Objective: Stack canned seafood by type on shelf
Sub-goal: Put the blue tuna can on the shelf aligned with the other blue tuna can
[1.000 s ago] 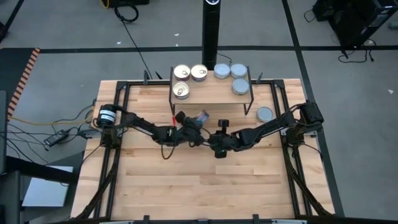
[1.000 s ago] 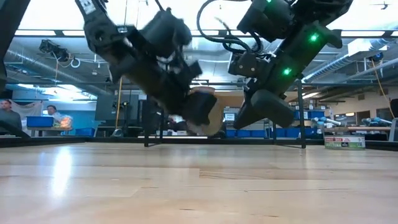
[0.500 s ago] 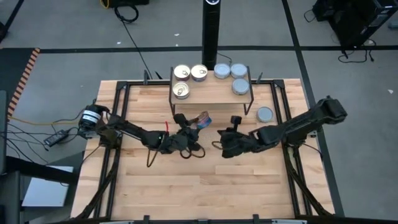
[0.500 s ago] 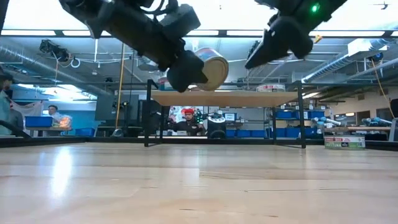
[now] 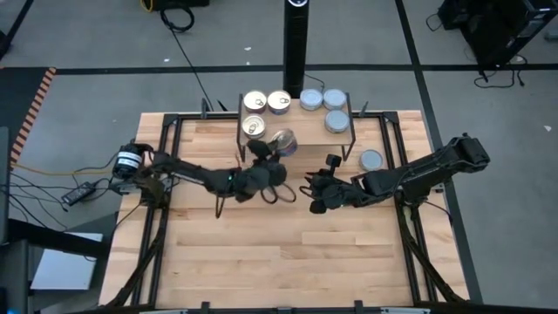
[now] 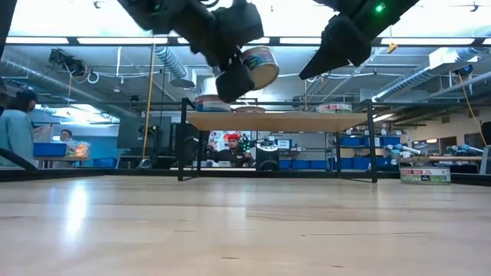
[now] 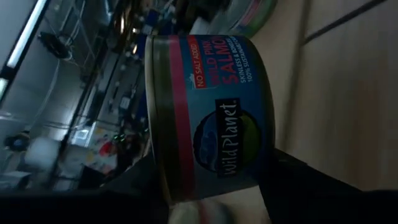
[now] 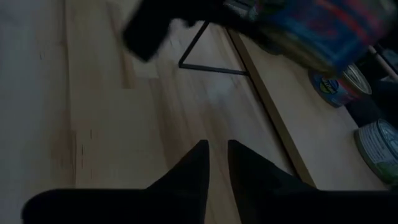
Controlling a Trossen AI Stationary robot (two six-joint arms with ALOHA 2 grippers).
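The shelf [image 5: 301, 133] stands at the table's far middle. On its left part sit three gold-lidded tins [image 5: 255, 102], and on its right part three blue-grey-lidded tins [image 5: 335, 98]. My left gripper [image 5: 275, 150] is shut on a blue-and-red-labelled salmon tin [image 7: 211, 118], held above the shelf's near left part [image 6: 259, 67]. My right gripper [image 8: 216, 146] hangs in the air in front of the shelf's right half. Its fingers are open by a narrow gap with nothing between them. My left gripper pinches the tin between its two fingers [image 7: 134, 183], one on each flat end, so the labelled side wall [image 7: 217, 74] faces the wrist camera. The fingers come roughly level from the table's near left. The tin hangs clear above the shelf board, slightly tilted.
One blue-grey-lidded tin [image 5: 371, 160] lies on the table just right of the shelf. A black post [image 5: 296, 44] stands behind the shelf. Black frame rails [image 5: 166, 166] run along the table's sides. Bare wood lies in the near half. People show in the room beyond [image 6: 14, 126].
My left gripper has risen and gone toward the far edge with the tin, rolling its wrist. The tin has turned from on edge to nearly upright and now hangs above the shelf board. My right gripper has risen.
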